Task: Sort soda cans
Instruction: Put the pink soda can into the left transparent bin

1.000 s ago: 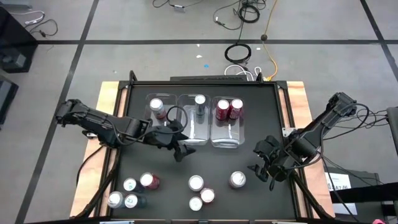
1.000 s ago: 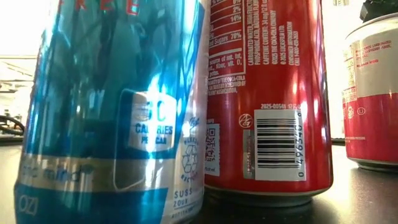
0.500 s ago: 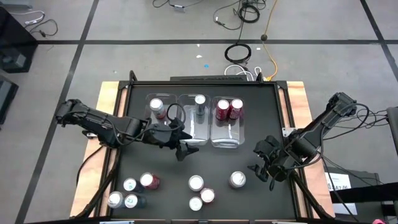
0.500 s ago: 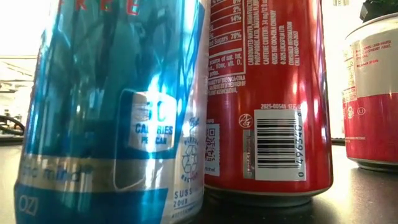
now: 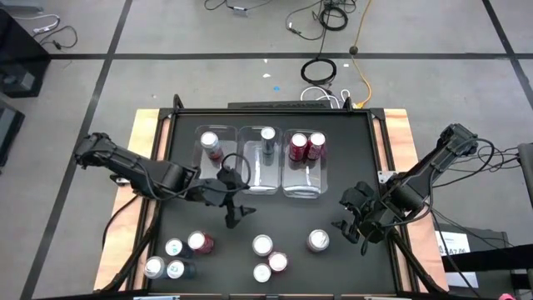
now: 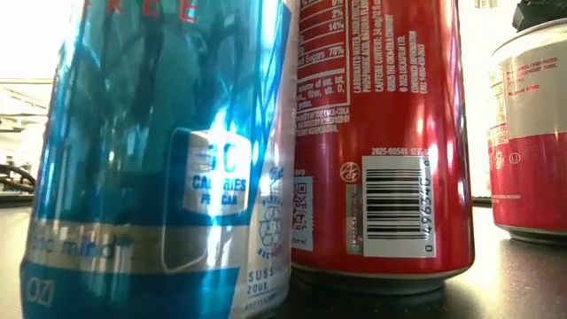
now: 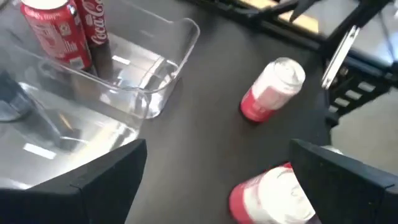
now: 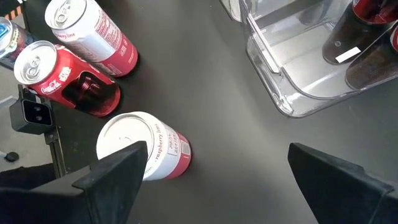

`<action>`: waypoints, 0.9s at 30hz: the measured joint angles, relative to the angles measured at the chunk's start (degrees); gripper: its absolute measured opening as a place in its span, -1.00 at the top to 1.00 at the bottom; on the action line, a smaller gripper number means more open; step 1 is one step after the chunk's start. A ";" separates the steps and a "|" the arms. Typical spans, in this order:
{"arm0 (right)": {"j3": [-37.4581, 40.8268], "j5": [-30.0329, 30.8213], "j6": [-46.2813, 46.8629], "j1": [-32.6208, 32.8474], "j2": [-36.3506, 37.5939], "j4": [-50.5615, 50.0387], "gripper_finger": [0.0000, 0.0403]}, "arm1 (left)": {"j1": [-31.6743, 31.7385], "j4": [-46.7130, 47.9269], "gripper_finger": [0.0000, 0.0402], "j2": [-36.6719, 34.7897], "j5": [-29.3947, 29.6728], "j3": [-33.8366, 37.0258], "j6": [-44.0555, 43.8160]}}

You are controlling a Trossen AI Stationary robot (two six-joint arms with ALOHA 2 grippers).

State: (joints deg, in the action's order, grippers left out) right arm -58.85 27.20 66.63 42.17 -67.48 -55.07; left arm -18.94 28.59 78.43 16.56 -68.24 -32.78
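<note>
Black table [image 5: 350, 158], grey tiled floor [image 5: 208, 33]

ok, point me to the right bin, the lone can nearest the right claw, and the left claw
right bin [image 5: 305, 190], high view, bare floor
lone can [image 5: 317, 241], high view, silver top
left claw [image 5: 236, 214], high view, between open fingertips

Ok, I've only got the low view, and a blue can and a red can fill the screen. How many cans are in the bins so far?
Observer: Four. The left bin holds one, the middle bin holds one, and the right bin holds two red cans.
Operator: Where's the left claw?
Observer: The left claw is open and empty, above bare table in front of the bins.
Operator: And the right one?
Observer: The right claw is open, beside a lone can toward the table's right side.
</note>
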 joint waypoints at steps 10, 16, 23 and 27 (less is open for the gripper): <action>0.00 0.07 2.08 0.00 -0.02 -0.06 -0.90 | 0.58 2.52 -0.99 -0.02 0.71 -4.50 8.08; 0.00 -0.41 2.57 0.00 -0.02 -0.07 -0.90 | 1.66 5.38 -0.99 -0.02 -0.16 -4.57 8.07; -0.02 -0.48 0.55 -0.02 -0.02 0.99 -0.90 | 1.66 10.99 -0.99 -0.02 -1.82 -4.57 6.66; -0.02 -0.49 0.44 -0.02 -0.02 1.07 -0.90 | 1.66 11.82 -0.99 -0.02 -1.99 -4.57 -0.45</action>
State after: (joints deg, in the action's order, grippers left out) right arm -58.87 26.72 67.07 42.15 -67.51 -54.00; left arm -17.28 40.41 78.41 14.57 -72.82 -33.23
